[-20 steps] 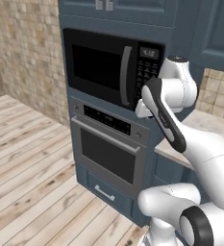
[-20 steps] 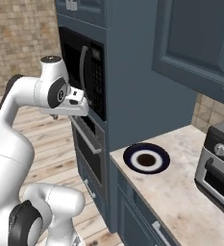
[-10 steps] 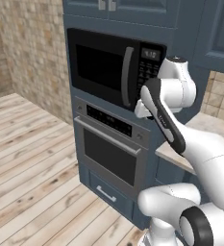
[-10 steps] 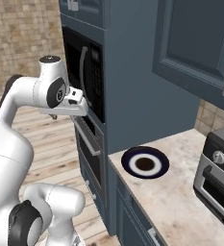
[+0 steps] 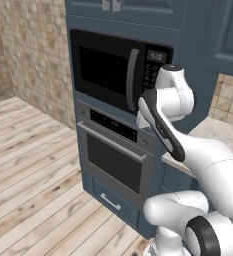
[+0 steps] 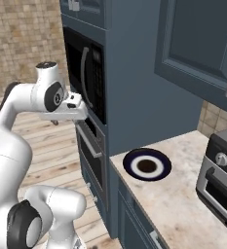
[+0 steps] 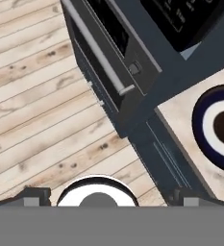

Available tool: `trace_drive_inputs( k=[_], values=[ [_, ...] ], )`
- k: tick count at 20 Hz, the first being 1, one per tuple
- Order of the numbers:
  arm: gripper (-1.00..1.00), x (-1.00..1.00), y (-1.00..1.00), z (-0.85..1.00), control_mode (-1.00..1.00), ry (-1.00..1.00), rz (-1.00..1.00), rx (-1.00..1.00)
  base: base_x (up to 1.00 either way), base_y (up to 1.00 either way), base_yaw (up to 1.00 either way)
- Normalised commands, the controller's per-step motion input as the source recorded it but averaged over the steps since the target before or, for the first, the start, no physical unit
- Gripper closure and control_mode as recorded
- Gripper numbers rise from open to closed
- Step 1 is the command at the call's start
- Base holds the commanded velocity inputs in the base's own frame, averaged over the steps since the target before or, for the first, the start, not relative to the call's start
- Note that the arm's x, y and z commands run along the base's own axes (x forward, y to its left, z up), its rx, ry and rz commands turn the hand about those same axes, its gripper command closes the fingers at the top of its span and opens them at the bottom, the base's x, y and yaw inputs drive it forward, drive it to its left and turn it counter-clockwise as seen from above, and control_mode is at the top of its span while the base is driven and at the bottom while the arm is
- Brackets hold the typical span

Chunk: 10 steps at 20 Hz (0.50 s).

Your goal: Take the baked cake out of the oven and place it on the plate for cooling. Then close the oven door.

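Oven door (image 5: 114, 161) stands upright (closed), its bar handle (image 5: 113, 141) horizontal.

**Clearance around the pincer**

Pincer (image 7: 104, 196) jaws spread wide, hanging in open air over bare wood floor (image 7: 31, 110). Ahead: shut oven door (image 5: 115, 162) with its bar handle (image 7: 96, 50) jutting out. Microwave (image 5: 119, 70) close beside the wrist. Plate (image 6: 147, 165) off to one side on the counter (image 6: 183, 204).
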Motion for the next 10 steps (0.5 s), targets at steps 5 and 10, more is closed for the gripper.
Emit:
trace_drive_inputs(
  k=[5,10],
  values=[
    [-1.0,0.83,0.9,-1.0,-1.0,0.0,0.0,-0.47,0.0,0.0,0.0],
    [-1.0,0.67,0.25,-0.88,-1.0,0.01,0.03,-0.35,0.0,0.0,0.0]
  ],
)
